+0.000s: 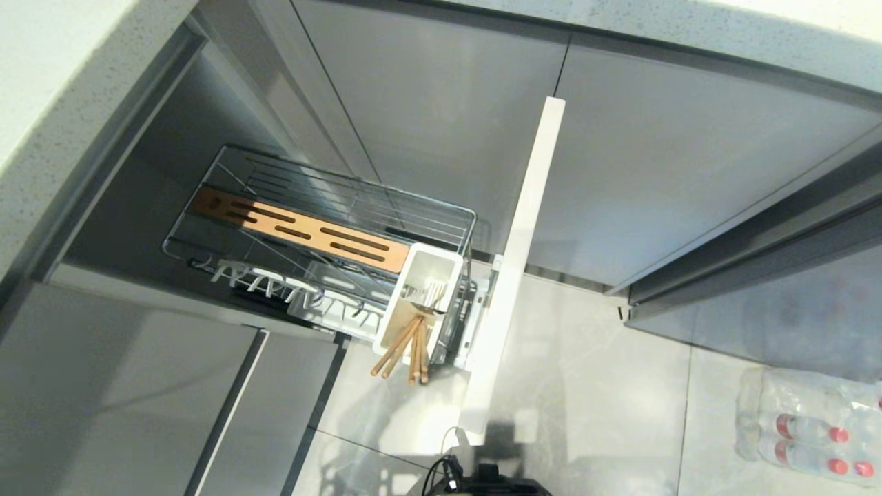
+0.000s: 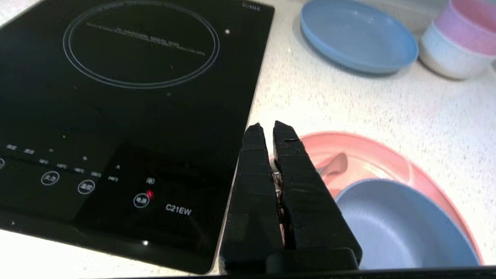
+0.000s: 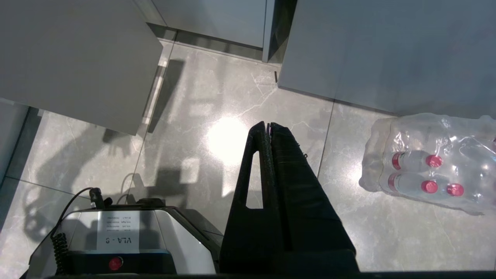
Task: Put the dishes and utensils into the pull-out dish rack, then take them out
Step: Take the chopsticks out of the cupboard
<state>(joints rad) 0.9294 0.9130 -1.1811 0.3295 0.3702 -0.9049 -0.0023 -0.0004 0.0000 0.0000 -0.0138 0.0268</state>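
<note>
From the head, the chrome wire pull-out dish rack [image 1: 324,234] stands drawn out, pale wooden chopsticks [image 1: 403,348] and a silver-grey metal fork [image 1: 428,296] in its white utensil cup [image 1: 420,303]. At the left wrist, the left gripper [image 2: 267,130], closed and empty, hangs over the counter beside the flat salmon-pink plate [image 2: 372,155] carrying the small periwinkle-blue bowl [image 2: 403,224]. At the right wrist, the right gripper [image 3: 267,126] is pressed closed, empty, above the floor.

Home kitchen, induction hob [image 2: 116,116], speckled countertop [image 2: 368,104], pull-out dish rack [image 1: 331,241]

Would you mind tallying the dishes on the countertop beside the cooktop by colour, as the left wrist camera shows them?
Blue: 2, the blue plate and the blue bowl, which sits on the pink plate.
Pink: 2, the pink plate and the pink bowl, stacked in the white one.
White: 1, the white bowl.
Total: 5.
</note>
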